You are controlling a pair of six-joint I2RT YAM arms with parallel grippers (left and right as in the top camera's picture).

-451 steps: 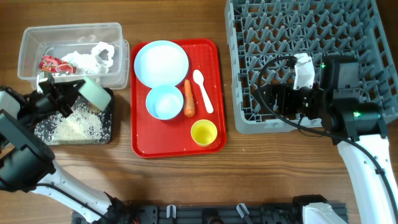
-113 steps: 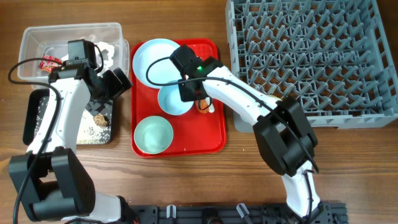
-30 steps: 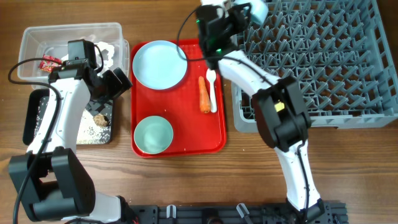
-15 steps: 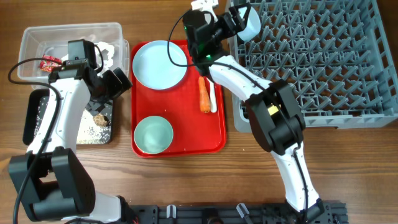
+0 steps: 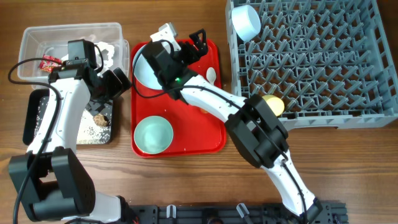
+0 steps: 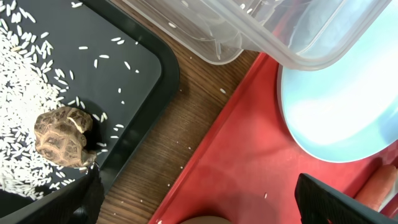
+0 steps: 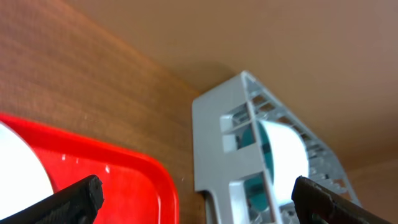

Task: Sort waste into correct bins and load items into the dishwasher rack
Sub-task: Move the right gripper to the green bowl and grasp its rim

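1. Since half a second ago, your right arm has swung off the upper-left corner of the dishwasher rack [image 5: 323, 74]. It now reaches across the top of the red tray [image 5: 186, 142]. The racked bowl [image 5: 246, 22] stays behind in that corner.
2. The racked bowl stands on its edge among the pegs, likely so they keep it upright.
3. The right gripper [image 5: 198, 42] sits upper middle, by the plate [image 5: 140, 70]. Its jaws are spread wide with nothing between them.
4. The left gripper [image 5: 117, 83] is also spread and empty. It hangs at left-centre over the bare wood between the black tray [image 5: 37, 118] and the red tray. You seem to have parked it clear of the other arm.
5. The red wrapper [image 5: 50, 62] and tissue [image 5: 102, 50] lie in the clear tub [image 5: 37, 37], upper left. The rice [image 6: 25, 74] and brown scrap [image 6: 62, 137] lie in the black tray below. That looks like dry waste split from food waste.
6. The yellow cup [image 5: 272, 104] is at the rack's lower-left edge.
7. Still on the red tray are the second bowl [image 5: 153, 134], the plate, the spoon [image 5: 211, 74] and the carrot [image 6: 376, 186].
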